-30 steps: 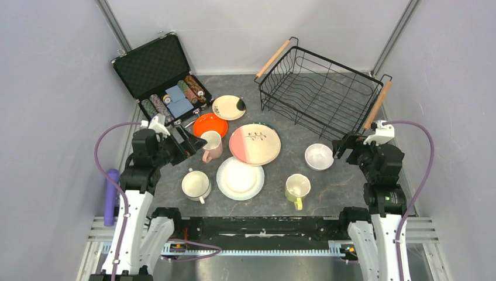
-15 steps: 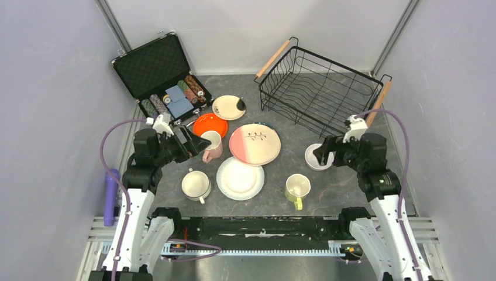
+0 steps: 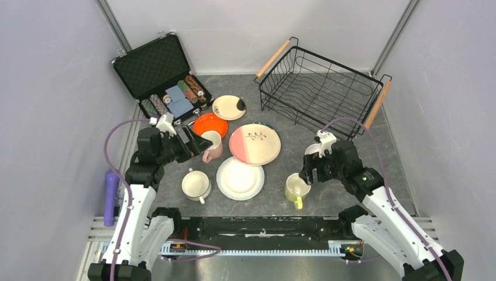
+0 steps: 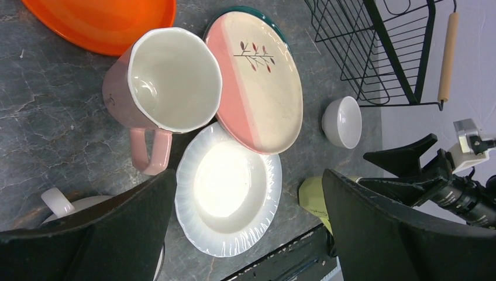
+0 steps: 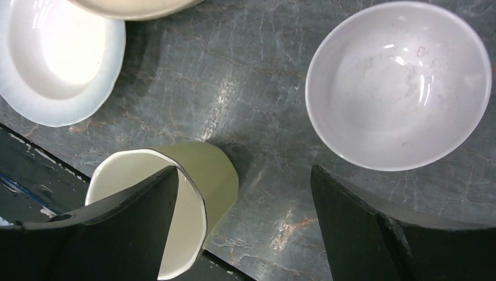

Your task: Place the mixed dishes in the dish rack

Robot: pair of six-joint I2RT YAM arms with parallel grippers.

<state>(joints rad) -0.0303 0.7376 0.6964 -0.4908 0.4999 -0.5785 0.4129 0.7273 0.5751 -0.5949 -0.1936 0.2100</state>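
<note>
**Dishes and rack on the tabletop.** The dish rack [image 3: 320,93] is shown at the far right corner of the tabletop [image 3: 263,208]. Its long axis is laid slantwise, from the middle of the far edge toward the right edge, and a wooden handle [image 3: 273,58] is fitted along each short end.

The mixed dishes are spread over the middle and left of the tabletop, all apart from the rack.
- The cream black-spotted plate [image 3: 228,107] is set farthest back, with the orange plate [image 3: 209,124] just nearer. Both are near the open black case [image 3: 153,64] at the far left corner.
- The pink-cream plate [image 3: 254,144] is laid on a teal-rimmed plate [image 4: 270,19], of which only a sliver of rim is seen.
- The white plate [image 3: 240,178] is overlapped at its far rim by the pink-cream plate.
- The pink mug [image 3: 212,145], white mug [image 3: 195,185] and yellow-green mug [image 3: 297,188] are stood mouth up, each with a handle turned toward the near edge, the white mug with a second toward the far edge.
- The small white bowl [image 5: 399,85] is placed mouth up between the rack and the yellow-green mug.

The left gripper [image 3: 190,142] is held just beside the pink mug, its fingers spread wide apart. The right gripper [image 3: 308,170] is held over the gap between the yellow-green mug and the bowl, its fingers likewise apart. One finger is seen across the mug's rim, but whether it touches cannot be told.
</note>
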